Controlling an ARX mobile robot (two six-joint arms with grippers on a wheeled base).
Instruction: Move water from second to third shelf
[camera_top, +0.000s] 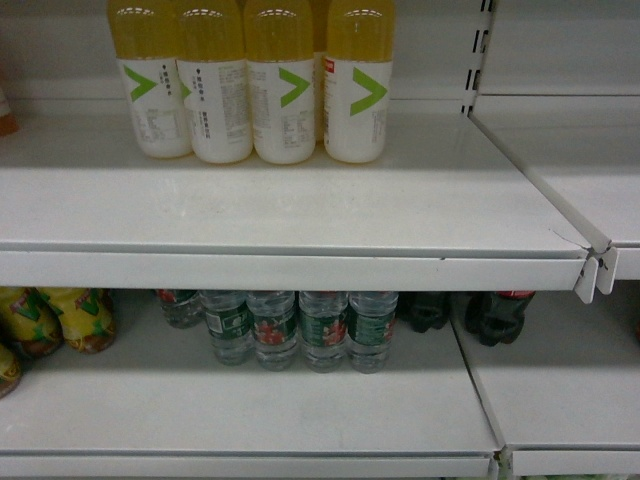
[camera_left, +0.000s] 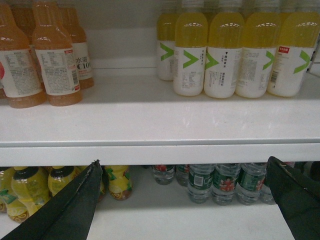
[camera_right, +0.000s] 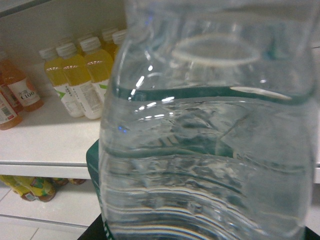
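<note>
Water (camera_right: 210, 150) filled the right wrist view, apparently held in the right gripper.
Left gripper (camera_left: 185, 200) hung open before the lower shelf (camera_left: 160, 215), holding nothing.

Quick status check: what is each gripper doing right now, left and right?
Left gripper: open, holding nothing, facing the shelves.
Right gripper: not itself visible; a water bottle fills its wrist view, so it is probably held, but that cannot be told.
</note>
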